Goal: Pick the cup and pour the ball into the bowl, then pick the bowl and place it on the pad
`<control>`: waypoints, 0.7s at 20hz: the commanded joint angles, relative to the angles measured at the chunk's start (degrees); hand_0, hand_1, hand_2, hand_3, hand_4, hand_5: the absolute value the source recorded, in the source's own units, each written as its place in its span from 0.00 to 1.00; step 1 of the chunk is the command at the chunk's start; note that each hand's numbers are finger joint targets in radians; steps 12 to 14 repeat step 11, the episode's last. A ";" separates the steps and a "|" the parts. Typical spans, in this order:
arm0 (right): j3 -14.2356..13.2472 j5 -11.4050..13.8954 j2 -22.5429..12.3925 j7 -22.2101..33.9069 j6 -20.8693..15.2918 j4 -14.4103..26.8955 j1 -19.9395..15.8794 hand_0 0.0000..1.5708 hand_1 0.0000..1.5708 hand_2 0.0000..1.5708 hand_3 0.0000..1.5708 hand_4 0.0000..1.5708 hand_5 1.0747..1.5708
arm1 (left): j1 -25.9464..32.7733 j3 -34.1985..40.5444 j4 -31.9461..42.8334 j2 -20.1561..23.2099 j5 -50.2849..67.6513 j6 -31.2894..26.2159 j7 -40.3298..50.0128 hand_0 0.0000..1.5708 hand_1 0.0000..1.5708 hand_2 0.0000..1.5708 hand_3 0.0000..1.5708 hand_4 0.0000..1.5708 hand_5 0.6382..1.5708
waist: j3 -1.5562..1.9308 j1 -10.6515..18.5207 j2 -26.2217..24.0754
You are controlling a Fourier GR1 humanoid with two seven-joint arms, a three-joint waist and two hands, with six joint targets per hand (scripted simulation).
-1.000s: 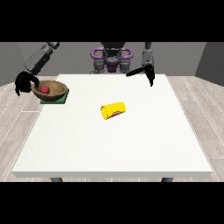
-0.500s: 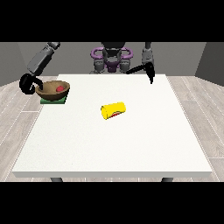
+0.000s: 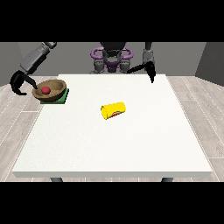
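Curled black fingers mark the hand at the view's left (image 3: pixel 19 83), which hangs just off the white table's (image 3: pixel 113 144) upper-left edge, close beside the brown bowl (image 3: pixel 54 86) and clasping nothing. That bowl sits tilted on the green pad (image 3: pixel 61 99) with the red ball (image 3: pixel 45 90) inside it. Near the table's middle the yellow cup (image 3: pixel 113 110) lies on its side, while the hand at the view's right (image 3: pixel 150 72) hangs over the far edge, fingers pointing down, holding nothing.

light: bright, even | shadows: faint, under cup (image 3: pixel 113 110) | glare: none
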 commanded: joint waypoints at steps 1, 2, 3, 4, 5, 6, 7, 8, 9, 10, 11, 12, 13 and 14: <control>-0.46 0.17 0.30 -0.57 -2.37 1.47 0.54 0.00 0.00 0.24 0.14 0.00 0.81 | 3.35 0.29 -4.32 1.67 2.23 -3.03 0.83 0.00 0.00 0.00 0.00 0.00 0.99 | -0.01 1.72 -0.82; 0.50 0.88 -2.63 2.48 0.41 0.64 -1.69 0.00 0.00 0.24 0.13 0.00 0.82 | 1.38 -0.64 -3.93 -0.58 -0.02 -0.03 3.19 0.00 0.00 0.00 0.00 0.00 0.99 | -0.01 -0.35 -1.14; -0.14 0.34 -3.26 2.78 0.75 0.96 -2.70 0.00 0.00 0.24 0.10 0.00 0.83 | 2.34 -1.38 -5.51 -0.54 -0.65 0.08 2.03 0.00 0.00 0.00 0.00 0.00 1.00 | 0.00 0.01 0.27; 0.84 1.19 -1.27 0.46 -0.19 -0.27 -0.66 0.00 0.00 0.23 0.16 0.00 0.84 | 2.06 0.49 -1.77 0.74 0.13 -0.53 -0.28 0.00 0.00 0.00 0.00 0.00 1.00 | -0.05 -1.05 -0.62; -0.28 0.30 -2.12 0.66 0.81 1.16 -1.48 0.00 0.00 0.21 0.18 0.00 0.84 | 3.79 -0.49 -7.06 0.17 -0.13 -0.24 2.15 0.00 0.00 0.00 0.00 0.00 1.00 | 0.01 -0.37 -0.21; 0.82 0.97 -0.60 0.43 1.23 0.24 -0.16 0.00 0.00 0.21 0.15 0.00 0.85 | 5.93 -2.66 -3.62 -2.25 -1.13 0.76 1.07 0.00 0.00 0.00 0.00 0.00 1.00 | -0.04 -1.71 -2.72; 1.10 1.22 -1.37 3.07 0.61 0.33 -1.09 0.00 0.00 0.16 0.04 0.00 0.84 | 2.13 0.07 -3.11 0.44 -0.04 -1.01 4.43 0.00 0.00 0.00 0.00 0.00 1.00 | -0.05 -1.21 -4.46; -0.93 -0.62 -5.98 3.83 4.17 0.21 -3.17 0.00 0.00 0.16 0.14 0.00 0.86 | 5.67 -1.77 -3.65 -1.42 -0.27 0.38 -1.95 0.00 0.00 0.00 0.00 0.00 1.00 | -0.05 -0.84 -0.88; -0.74 -0.83 -7.17 7.48 4.79 -0.20 -4.08 0.00 0.00 0.17 0.10 0.00 0.85 | 4.07 -1.52 -0.10 -1.74 -0.05 0.18 -0.96 0.00 0.00 0.00 0.00 0.00 1.00 | -0.11 -1.41 -4.21; -1.25 -1.62 -8.35 8.67 7.20 -0.28 -4.78 0.00 0.00 0.17 0.16 0.00 0.86 | 3.74 -0.13 0.62 -0.97 0.31 -0.04 0.48 0.00 0.00 0.00 0.00 0.00 1.00 | -0.11 -1.68 -5.33; -1.48 -2.52 -7.85 8.77 10.23 -0.82 -4.18 0.00 0.00 0.12 0.18 0.00 0.86 | 6.29 -0.43 3.30 -1.59 1.23 -0.62 -0.95 0.00 0.00 0.00 0.00 0.00 1.00 | -0.16 -2.06 -8.42; -1.48 -2.52 -7.85 8.77 10.23 -0.82 -4.18 0.00 0.00 0.12 0.18 0.00 0.86 | 6.29 -0.43 3.30 -1.59 1.23 -0.62 -0.95 0.00 0.00 0.00 0.00 0.00 1.00 | -0.16 -2.06 -8.42; -1.48 -2.52 -7.85 8.77 10.23 -0.82 -4.18 0.00 0.00 0.12 0.18 0.00 0.86 | 6.29 -0.43 3.30 -1.59 1.23 -0.62 -0.95 0.00 0.00 0.00 0.00 0.00 1.00 | -0.16 -2.06 -8.42; -1.48 -2.52 -7.85 8.77 10.23 -0.82 -4.18 0.00 0.00 0.12 0.18 0.00 0.86 | 6.29 -0.43 3.30 -1.59 1.23 -0.62 -0.95 0.00 0.00 0.00 0.00 0.00 1.00 | -0.16 -2.06 -8.42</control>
